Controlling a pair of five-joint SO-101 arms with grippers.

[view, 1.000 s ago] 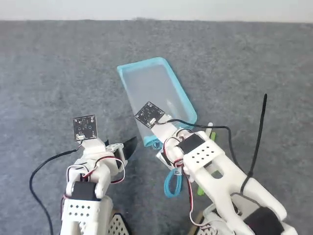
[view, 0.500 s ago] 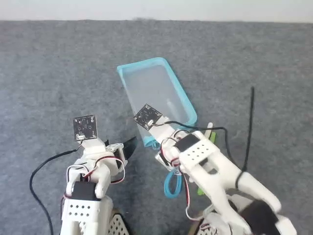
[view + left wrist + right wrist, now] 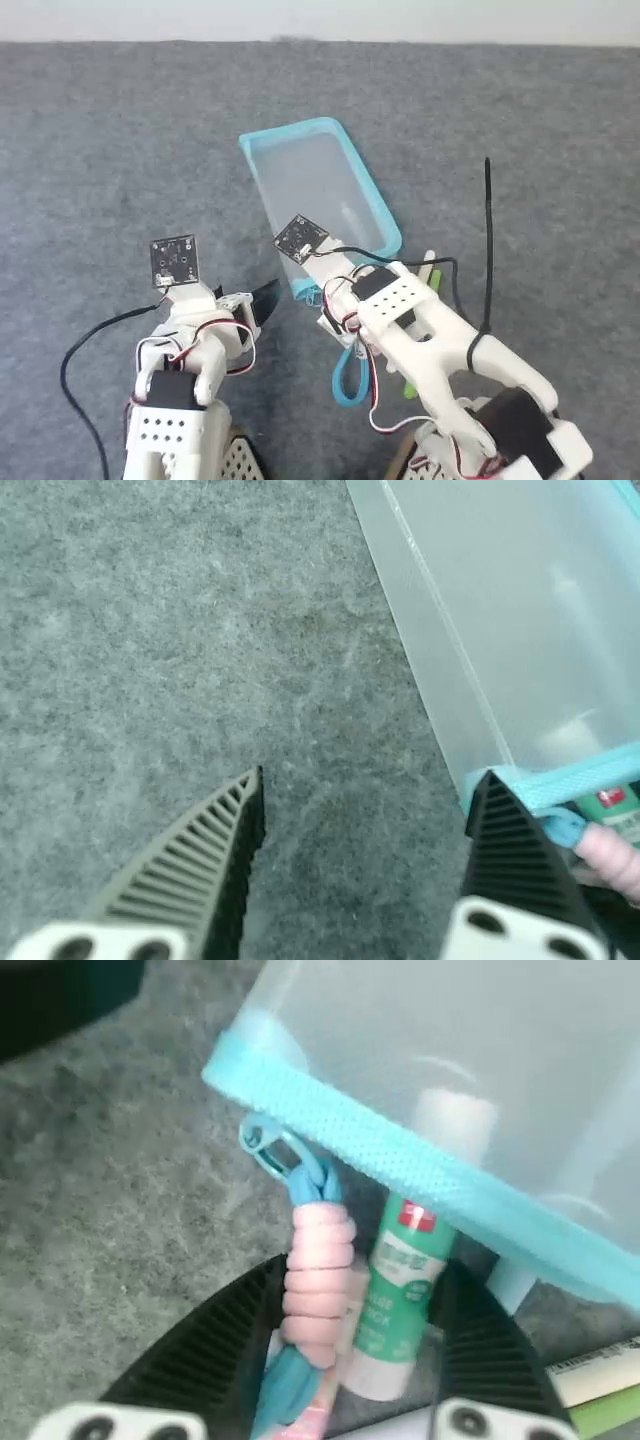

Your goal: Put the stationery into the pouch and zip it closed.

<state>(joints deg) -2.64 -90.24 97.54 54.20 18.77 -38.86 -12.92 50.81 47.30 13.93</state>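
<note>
Right gripper (image 3: 365,1285): jaws apart, one on either side of a green-and-white glue stick (image 3: 395,1300) and a pink coiled cord (image 3: 315,1260), both close between them; no squeeze is evident. The glue stick's far end lies at the teal-edged mouth of the pouch (image 3: 400,1165) and, by appearance, is not yet inside. A blue zip pull (image 3: 272,1148) sits at the mouth's corner, and a pale object (image 3: 455,1115) shows through the clear wall. Pens (image 3: 600,1380) lie just beside the jaws.

Left gripper (image 3: 372,778): jaws wide apart and empty above the table, one tip just beside the pouch's near corner.

Change: over the last second the right arm's rear body has swung toward the left arm, carrying its upright black cable (image 3: 488,240) with it, while its wrist has barely shifted at the mouth. The pouch and the left arm have kept their places. This reads as a lowering to grasp, so loading is unfinished and the zip remains open.

The pouch lies mid-table, angled toward the far edge. A blue loop (image 3: 350,378) trails toward the near edge. The table (image 3: 120,130) has a grey, carpet-like covering, and a pale wall (image 3: 320,20) borders its far edge.
</note>
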